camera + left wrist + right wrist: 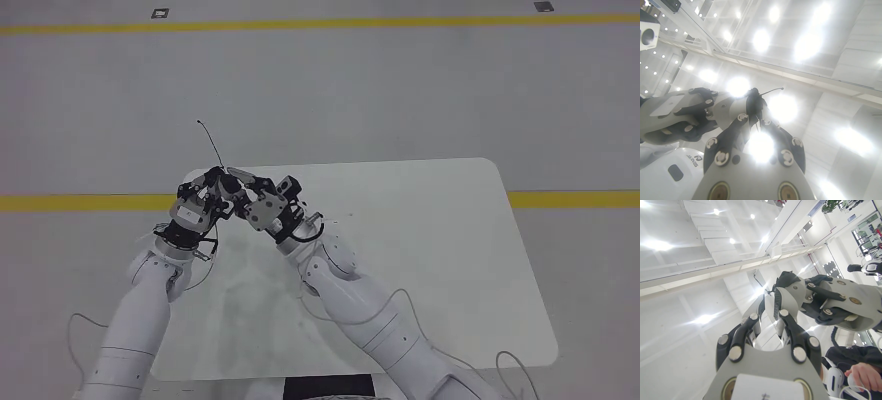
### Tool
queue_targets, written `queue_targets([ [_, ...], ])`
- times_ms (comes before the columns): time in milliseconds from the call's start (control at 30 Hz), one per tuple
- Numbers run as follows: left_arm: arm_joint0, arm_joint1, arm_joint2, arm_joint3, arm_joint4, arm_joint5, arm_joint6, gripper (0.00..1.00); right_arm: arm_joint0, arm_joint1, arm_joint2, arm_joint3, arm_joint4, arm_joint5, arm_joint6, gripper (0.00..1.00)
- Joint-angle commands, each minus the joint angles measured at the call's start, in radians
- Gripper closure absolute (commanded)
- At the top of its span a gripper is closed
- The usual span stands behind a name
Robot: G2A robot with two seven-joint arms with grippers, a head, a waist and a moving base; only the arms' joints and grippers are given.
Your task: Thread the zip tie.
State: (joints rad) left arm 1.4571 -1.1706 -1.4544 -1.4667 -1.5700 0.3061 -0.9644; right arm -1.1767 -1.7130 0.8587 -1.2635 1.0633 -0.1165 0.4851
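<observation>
Zip tie [210, 145], thin and black, sits pinched in the closed fingertips of the left gripper [754, 101] over the far left corner of the table [430, 260]. Its long free end points away from the robot, slightly leftward. The right gripper [769, 303] meets it tip to tip, its ribbed pads [776, 302] narrowly apart.

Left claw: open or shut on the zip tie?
Shut on the zip tie. In the left wrist view the left claw has its tips together, and the zip tie sticks out on both sides.

Top camera looks down on the table [430, 230]; both wrist cameras face the ceiling [829, 28].
</observation>
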Motion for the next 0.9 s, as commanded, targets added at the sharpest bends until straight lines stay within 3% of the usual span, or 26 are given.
queue_targets([
  [0,0.000,0.000,0.000,0.000,0.000,0.000,0.000,1.00,0.002,-0.001,0.000,0.003,0.000,-0.001,0.001,0.88],
  [433,0.000,0.000,0.000,0.000,0.000,0.000,0.000,1.00,0.017,-0.012,0.003,0.029,0.005,-0.008,0.003,0.89],
  [633,0.000,0.000,0.000,0.000,0.000,0.000,0.000,1.00,0.021,-0.015,0.006,0.038,0.003,-0.011,0.002,1.00],
  [867,0.000,0.000,0.000,0.000,0.000,0.000,0.000,1.00,0.026,-0.018,0.011,0.049,-0.008,-0.013,0.000,1.00],
])
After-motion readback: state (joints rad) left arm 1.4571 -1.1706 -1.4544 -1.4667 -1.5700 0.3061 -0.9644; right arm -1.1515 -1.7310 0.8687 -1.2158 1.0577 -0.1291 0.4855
